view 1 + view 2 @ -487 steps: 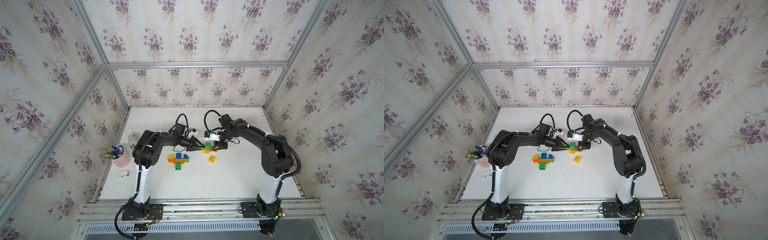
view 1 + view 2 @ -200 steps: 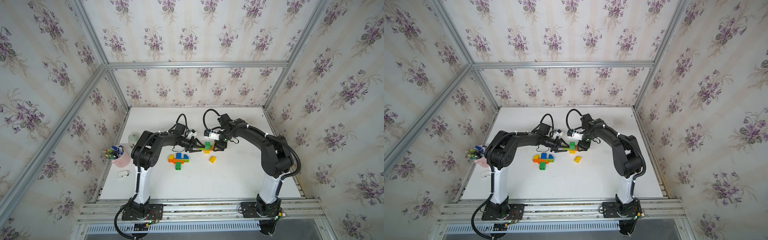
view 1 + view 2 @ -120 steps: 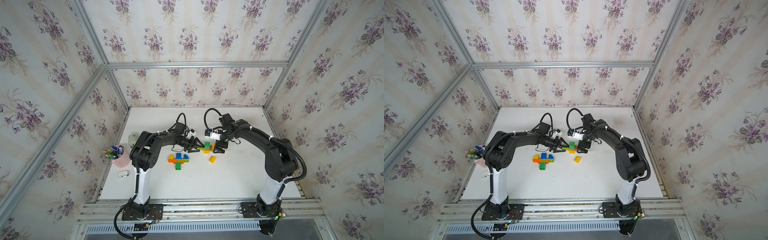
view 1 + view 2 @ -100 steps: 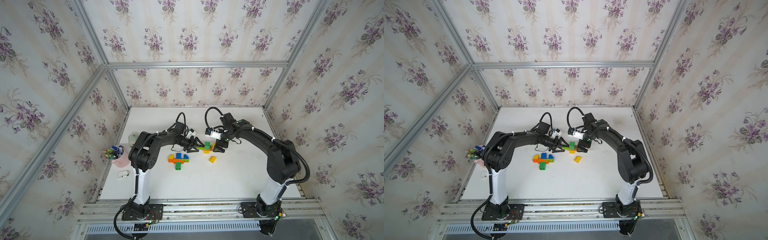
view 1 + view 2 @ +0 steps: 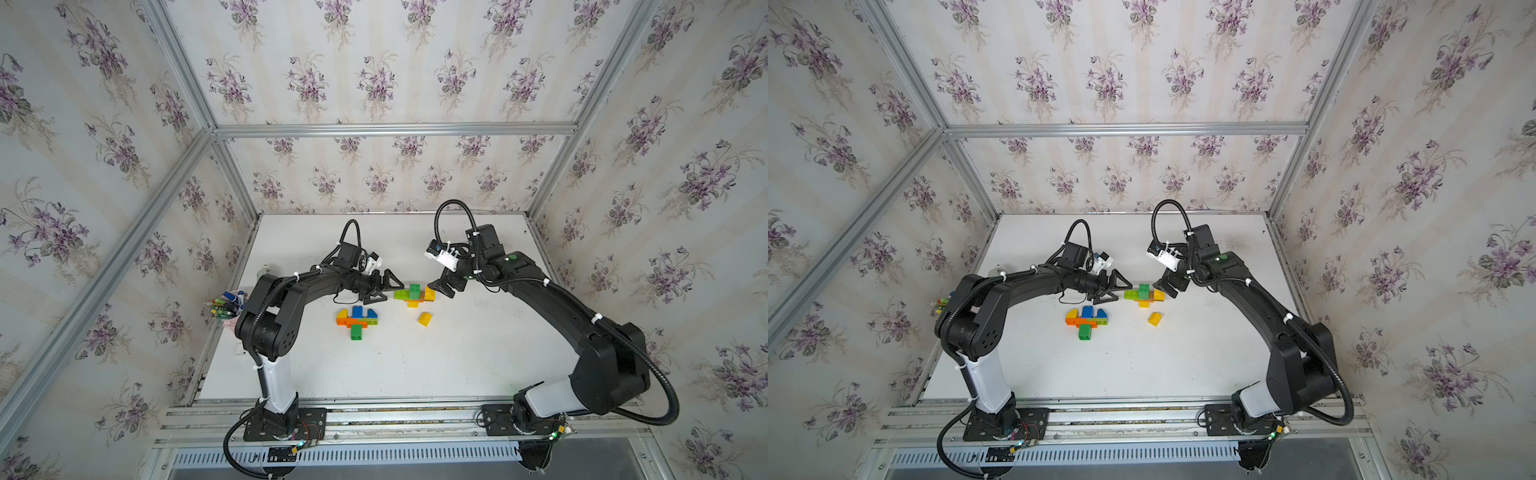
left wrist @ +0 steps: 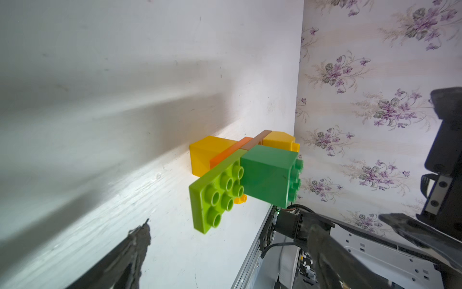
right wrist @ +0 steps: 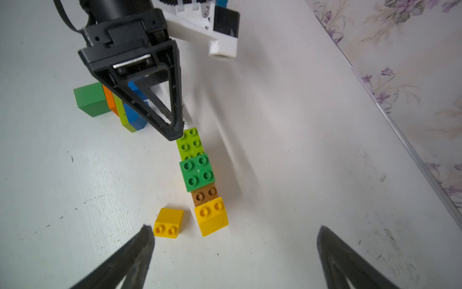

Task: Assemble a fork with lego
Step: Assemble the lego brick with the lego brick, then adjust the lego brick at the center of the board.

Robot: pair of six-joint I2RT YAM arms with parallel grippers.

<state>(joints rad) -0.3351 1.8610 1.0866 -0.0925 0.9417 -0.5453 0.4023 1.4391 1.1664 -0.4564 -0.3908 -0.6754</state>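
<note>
Fork (image 5: 356, 319): finished-looking cluster on table (image 5: 415, 365), nearest the arm bases.
Loose brick (image 5: 424, 319): yellow, right of fork.
Strip (image 5: 412, 293): beyond fork, just released, resting free.
Left tool (image 5: 384, 287): now spread wide, empty, at strip's lime end.
Right tool (image 5: 441, 288): wide, empty, at yellow end.
Meaning: joining step likely done.

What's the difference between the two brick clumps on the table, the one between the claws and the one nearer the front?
The far clump lies between the left gripper and right gripper; the near clump lies apart from both. The far clump has lime, green, brown, orange and yellow bricks but no blue; the near clump has blue ones. Its lime plate sticks out sideways; the near clump's green brick points toward the front. Both rest on the table, and neither is gripped.
</note>
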